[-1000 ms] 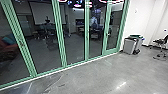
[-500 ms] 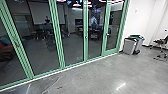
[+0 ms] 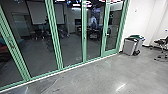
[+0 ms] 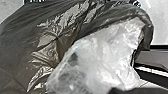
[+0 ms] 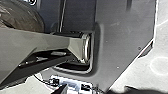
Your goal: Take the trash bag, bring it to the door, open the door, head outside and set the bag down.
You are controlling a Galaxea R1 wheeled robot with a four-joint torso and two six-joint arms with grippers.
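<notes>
Along the left and far side in the head view, a green-framed glass wall (image 3: 57,46) is met by the concrete floor (image 3: 100,77) at a pale strip (image 3: 45,77). Open floor is noted in front of the wall and toward the right. At the wall's far end, a grey bin (image 3: 129,47) and a green-topped bin (image 3: 139,42) are set close together; a chair (image 3: 161,43) stands farther right. A small figure of a person (image 3: 93,23) is seen in the glass. Trash bag (image 4: 27,50): dark, creased, seen close in the left wrist view, whitish clear plastic (image 4: 105,52) against it. Grasp, left and right: apart or together cannot be told.
</notes>
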